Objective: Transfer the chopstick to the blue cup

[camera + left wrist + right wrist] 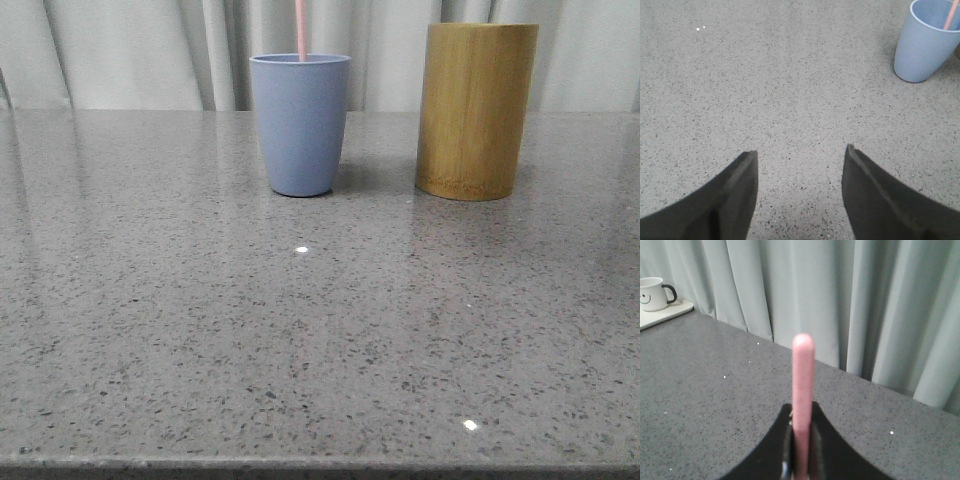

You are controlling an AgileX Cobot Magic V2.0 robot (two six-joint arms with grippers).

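The blue cup (299, 125) stands upright at the back middle of the grey stone table. A pale pink chopstick (301, 30) rises from inside it and runs out of the top of the front view. In the left wrist view the blue cup (925, 45) shows with the chopstick (951, 17) leaning inside it. My left gripper (801, 152) hangs open over bare table, well away from the cup, with nothing between its fingers. My right gripper (801, 412) is shut on a pink chopstick (803, 385), whose rounded end sticks out past the fingertips. Neither gripper appears in the front view.
A taller yellow-brown bamboo cylinder (474, 110) stands right of the blue cup with a gap between them. A pale curtain (120, 50) hangs behind the table. A white mug (652, 293) sits on a tray (670, 312) far off in the right wrist view.
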